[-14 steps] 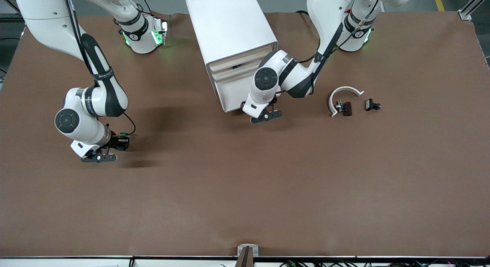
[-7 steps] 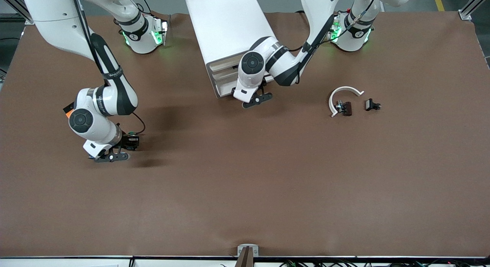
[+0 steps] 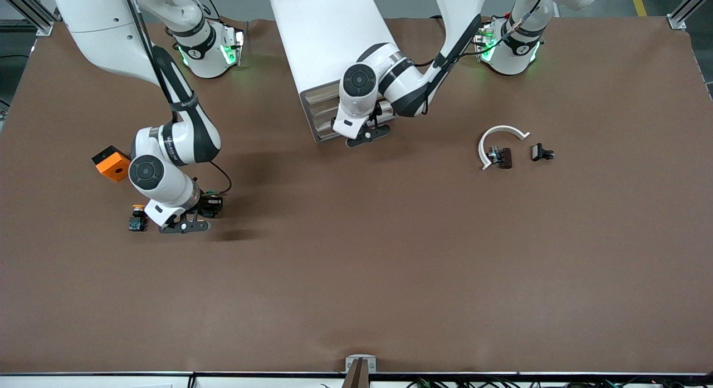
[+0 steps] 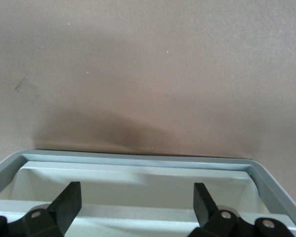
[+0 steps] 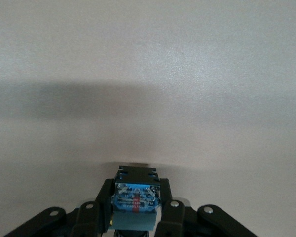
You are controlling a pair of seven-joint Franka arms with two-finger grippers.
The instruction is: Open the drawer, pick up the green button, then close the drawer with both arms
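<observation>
Both arms have shifted since a second ago: the left gripper [image 3: 365, 134] went from the pulled-out drawer's front edge right up to the cabinet [image 3: 334, 54], and the drawer [image 4: 138, 173] now sits pushed in. The right gripper [image 3: 186, 224] slid toward the middle of the table, uncovering stuff it hid before.

Count: two arms, one white cabinet, one orange cube with a hole [image 3: 112, 163], one orange-capped button [image 3: 137, 218] just beside the right gripper, one white curved piece [image 3: 501, 137] and two little black clips [image 3: 503, 157] toward the left arm's end.

Left gripper's fingers [image 4: 69, 202] are spread wide, nothing between them. Right one is pinching the button [image 5: 136, 197]: dark body with blue on it. Its green cap is hidden from the wrist cam, and in the front view it's mostly tucked under the wrist, over bare table.
</observation>
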